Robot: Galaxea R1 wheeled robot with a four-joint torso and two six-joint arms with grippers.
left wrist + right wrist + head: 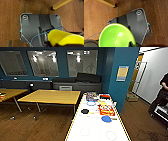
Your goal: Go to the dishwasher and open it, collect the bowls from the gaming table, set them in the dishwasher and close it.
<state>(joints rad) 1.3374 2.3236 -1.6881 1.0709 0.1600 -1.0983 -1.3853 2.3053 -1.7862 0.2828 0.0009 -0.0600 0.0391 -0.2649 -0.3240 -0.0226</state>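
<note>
Ahead, gaming table [97, 129] carries clutter; left gripper clamps yellow bowl [65, 37], right gripper green bowl [115, 36].

White gaming table [97, 132], blue disc [106, 119], red box [106, 110]

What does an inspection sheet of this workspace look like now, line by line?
Surface: gaming table, glossy white top, yellow edge.
Job's things: yellow bowl close at the left wrist; green bowl close at the right wrist, hollow side showing.
Clutter: blue disc, black disc, red box, more boxes at the far end.
Grippers: fingers cannot be made out.
Cables: thin blue wire beside the yellow bowl.
Surroundings: wooden floor, wooden tables, teal wall, a person at the right edge.
</note>
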